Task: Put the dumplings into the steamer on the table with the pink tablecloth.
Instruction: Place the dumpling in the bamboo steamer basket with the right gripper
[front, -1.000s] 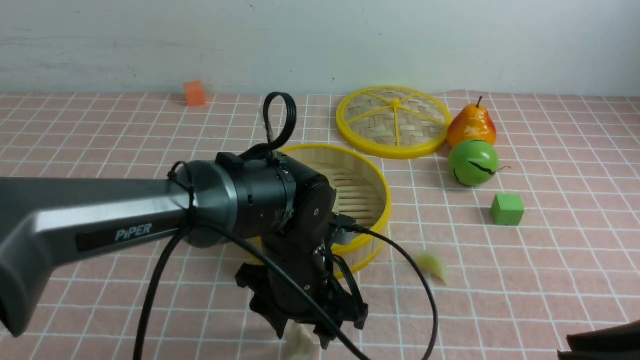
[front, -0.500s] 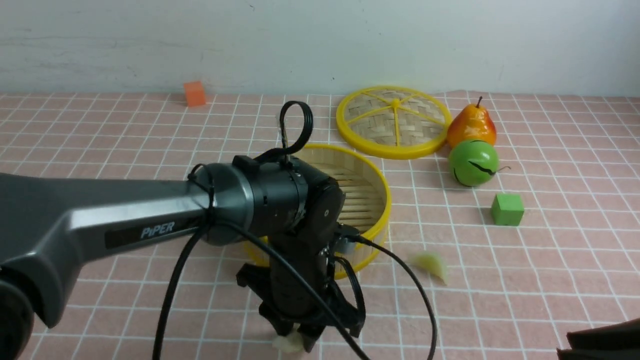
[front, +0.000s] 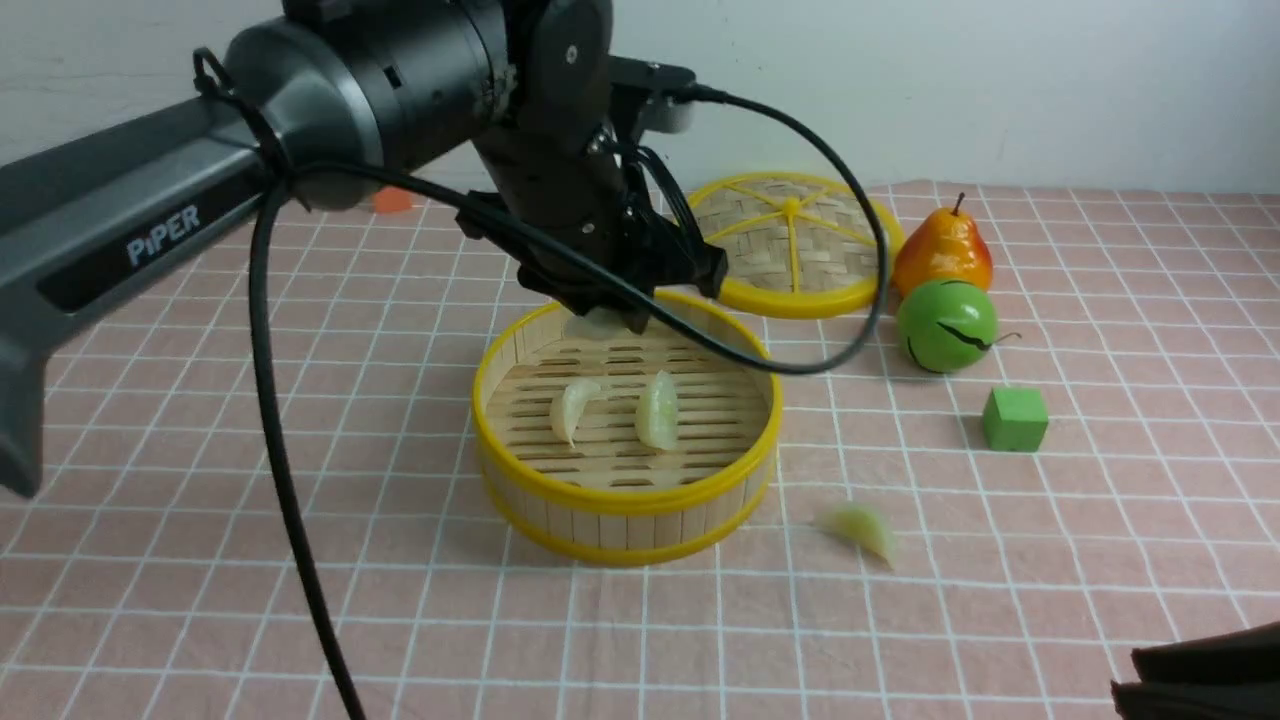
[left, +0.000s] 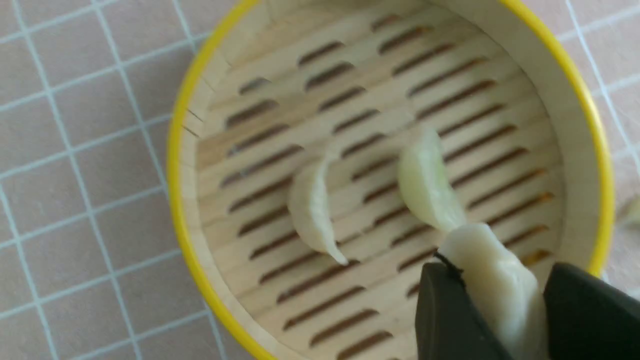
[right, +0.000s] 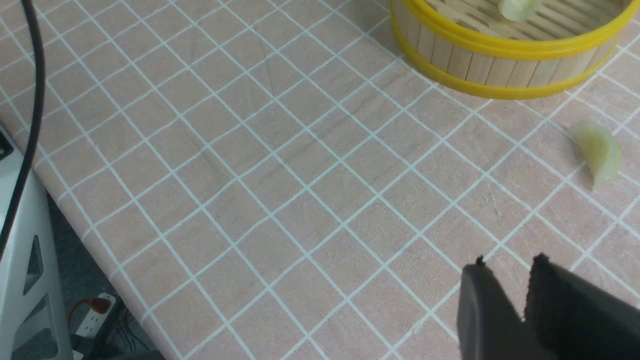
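The steamer (front: 625, 497) stands mid-table on the pink tablecloth (front: 300, 400). Two dumplings (front: 572, 405) (front: 657, 408) lie on its slatted floor. My left gripper (front: 605, 322) hangs over the steamer's far rim, shut on a third dumpling (left: 495, 280). The left wrist view looks down past it at both dumplings (left: 312, 210) (left: 430, 185) in the steamer (left: 175, 165). A fourth dumpling (front: 862, 527) lies on the cloth right of the steamer, also seen from the right wrist (right: 597, 150). My right gripper (right: 507, 267) hovers near the front right corner, narrowly open and empty.
The woven steamer lid (front: 787, 240) lies behind the steamer. A pear (front: 942, 250), a green round fruit (front: 946, 325) and a green cube (front: 1014, 418) sit to the right, an orange cube (front: 392, 200) at the back. The left arm's cable (front: 870, 290) loops nearby.
The left gripper closed on a dumpling near the front edge, rose and carried it back over the steamer, uncovering the two dumplings inside. The right gripper has stayed put.
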